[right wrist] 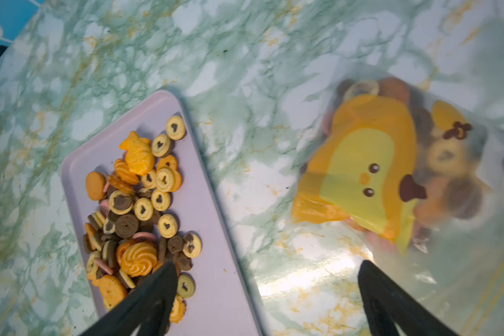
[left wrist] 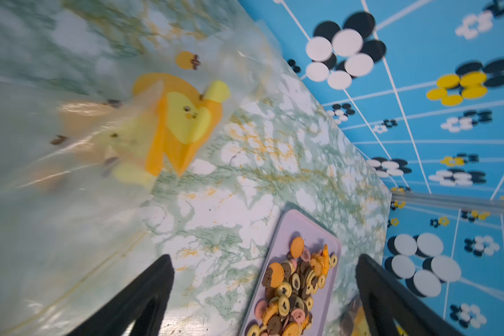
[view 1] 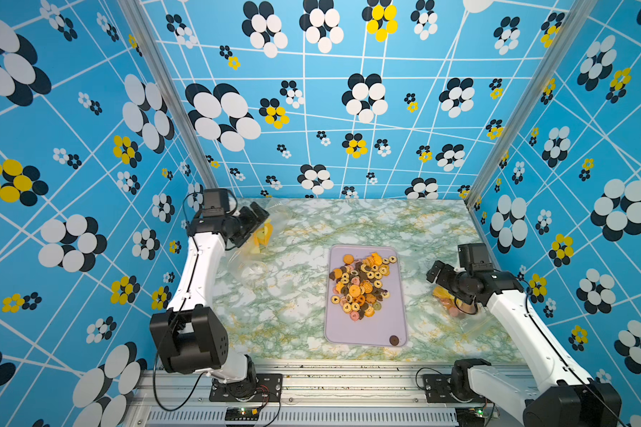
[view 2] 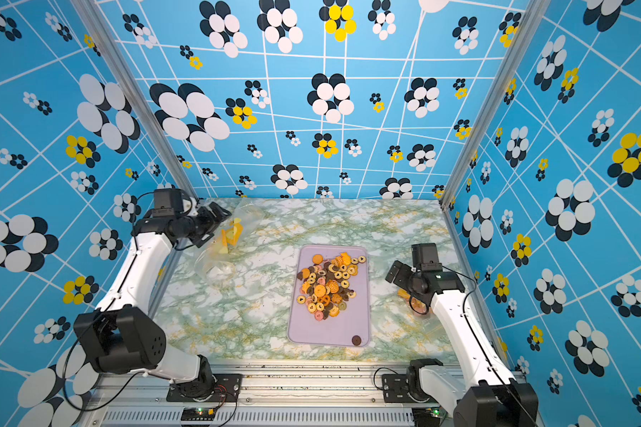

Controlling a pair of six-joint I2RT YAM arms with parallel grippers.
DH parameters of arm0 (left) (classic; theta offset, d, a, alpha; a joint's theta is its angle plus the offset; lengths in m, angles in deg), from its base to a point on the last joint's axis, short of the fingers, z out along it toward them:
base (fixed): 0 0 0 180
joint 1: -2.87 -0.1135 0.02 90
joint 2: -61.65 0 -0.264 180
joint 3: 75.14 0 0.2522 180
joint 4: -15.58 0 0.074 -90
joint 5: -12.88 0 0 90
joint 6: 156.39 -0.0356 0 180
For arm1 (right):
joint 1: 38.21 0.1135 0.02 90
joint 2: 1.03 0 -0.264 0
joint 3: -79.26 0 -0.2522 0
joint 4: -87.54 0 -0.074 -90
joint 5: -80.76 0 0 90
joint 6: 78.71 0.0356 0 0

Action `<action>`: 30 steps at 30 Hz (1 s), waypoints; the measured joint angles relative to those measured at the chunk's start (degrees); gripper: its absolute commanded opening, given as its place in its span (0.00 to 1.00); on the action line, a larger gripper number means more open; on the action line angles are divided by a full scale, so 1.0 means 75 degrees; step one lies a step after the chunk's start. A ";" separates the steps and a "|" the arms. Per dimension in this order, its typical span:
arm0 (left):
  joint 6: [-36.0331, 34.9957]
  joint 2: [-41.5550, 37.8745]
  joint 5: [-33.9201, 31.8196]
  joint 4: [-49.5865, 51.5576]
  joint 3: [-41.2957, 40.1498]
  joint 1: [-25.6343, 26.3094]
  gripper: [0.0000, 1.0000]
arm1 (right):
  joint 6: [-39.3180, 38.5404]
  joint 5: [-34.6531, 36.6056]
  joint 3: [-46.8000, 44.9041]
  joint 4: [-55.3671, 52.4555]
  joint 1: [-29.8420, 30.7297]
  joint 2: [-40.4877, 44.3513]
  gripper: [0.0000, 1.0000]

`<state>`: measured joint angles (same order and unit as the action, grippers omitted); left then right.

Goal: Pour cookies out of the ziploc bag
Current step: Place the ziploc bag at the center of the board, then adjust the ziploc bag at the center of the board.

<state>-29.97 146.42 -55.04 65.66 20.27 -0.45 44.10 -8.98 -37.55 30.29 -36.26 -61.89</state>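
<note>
Cookies [view 1: 359, 286]: you have them in one heap toward the far end of the tray [view 1: 363, 332], with orange, yellow, brown and pink ones mixed. In both top views the heap sits mid-table [view 2: 326, 286].
Stray cookie [view 1: 394, 340]: a single dark brown one lies alone at the tray's near right corner, well apart from the heap.
Tray: pale lilac and flat on the table [view 1: 282, 318], its long side running from the near edge toward the back wall. The near quarter is bare but for the stray.
Left bag [view 1: 250, 268]: clear plastic with an orange and yellow duck print, on the table's left side and well apart from the tray. In the left wrist view it is blurred [left wrist: 70, 174] and you see only a few dark specks. You cannot tell whether it holds a whole cookie.
Left gripper [left wrist: 264, 257]: jaws spread wide with nothing between them. In a top view it is just beside the bag's far end [view 1: 256, 222], and you cannot tell whether they touch.
Right bag [right wrist: 390, 163]: same duck print, lying right of the tray and partly under the right arm. Round brown, pink and yellow cookies show through the plastic.
Right gripper [right wrist: 266, 262]: jaws wide apart and empty, above the table between the tray and the right bag.
</note>
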 measured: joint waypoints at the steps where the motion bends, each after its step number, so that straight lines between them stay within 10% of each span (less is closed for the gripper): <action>1: -0.0099 -0.0160 -0.0093 -0.0070 -0.0082 0.0516 0.99 | 0.0047 0.0035 -0.0003 -0.0192 -0.0146 0.0087 0.99; 11: -0.0440 0.0335 -0.0099 -0.0944 -0.0481 0.3305 1.00 | 0.0638 0.0131 -0.0720 -0.0804 -0.1495 0.0507 0.99; 30: -0.0463 0.0883 0.0868 -0.1451 -0.0717 0.3147 1.00 | 0.0886 -0.0565 -0.1716 0.2025 -0.1938 -0.1547 0.97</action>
<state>-33.44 153.04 -48.52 54.78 14.89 23.16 50.75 -13.22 -50.42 45.48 -50.79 -73.50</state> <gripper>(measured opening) 0.994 0.986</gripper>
